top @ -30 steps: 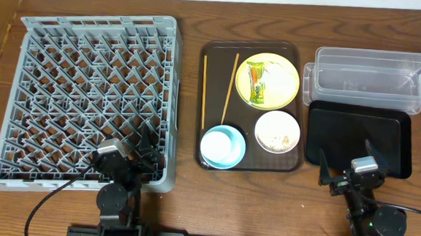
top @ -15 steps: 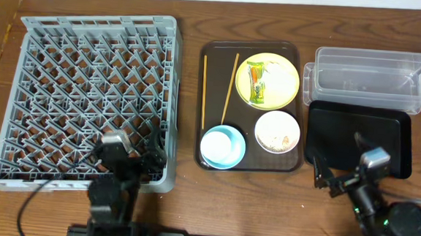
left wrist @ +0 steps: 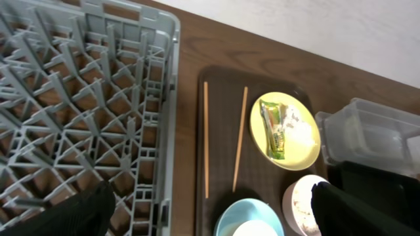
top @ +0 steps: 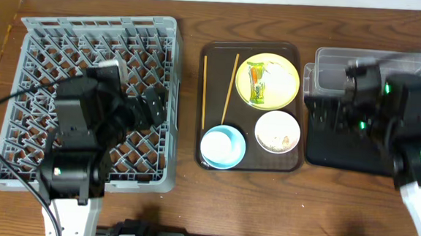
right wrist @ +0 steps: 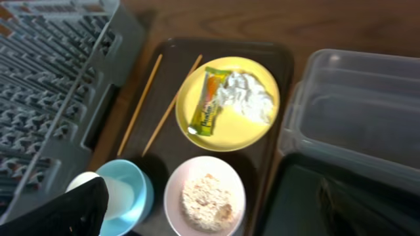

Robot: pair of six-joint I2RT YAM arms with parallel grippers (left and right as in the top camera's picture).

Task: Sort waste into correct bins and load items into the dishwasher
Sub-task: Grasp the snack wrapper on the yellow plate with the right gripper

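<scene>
Grippers, both released: L gripper (top: 152,108) and R gripper (top: 324,118) have jaws spread wide w/ nothing gripped. Each wrist cam shows its dark fingers (left wrist: 72,213) only at the 2 lower corners.

Ovhd view alone shows the whole grey dish rack (top: 54,42), w/ the L jaws over its right edge. It also puts the R jaws over the left ends of the clear tub (top: 331,63) and black tray (top: 340,151). The R arm (top: 394,107) hides part of the tub there; the R wrist cam shows it uncovered, ahead and right of the jaws.

Ahead of both jaw pairs lies the brown serving tray (top: 215,49). On it are 2 chopsticks (left wrist: 205,147), left of the yellow plate (right wrist: 252,131).

R wrist cam resolves the plate's load best: green-and-orange wrapper (right wrist: 208,101) touching white tissue (right wrist: 249,95). It also shows crumbs (right wrist: 207,196) in the white bowl (right wrist: 174,190), below the gap of the R jaws.

L wrist cam crops that bowl and the blue bowl (top: 236,158), which holds a white cup (top: 218,143).
</scene>
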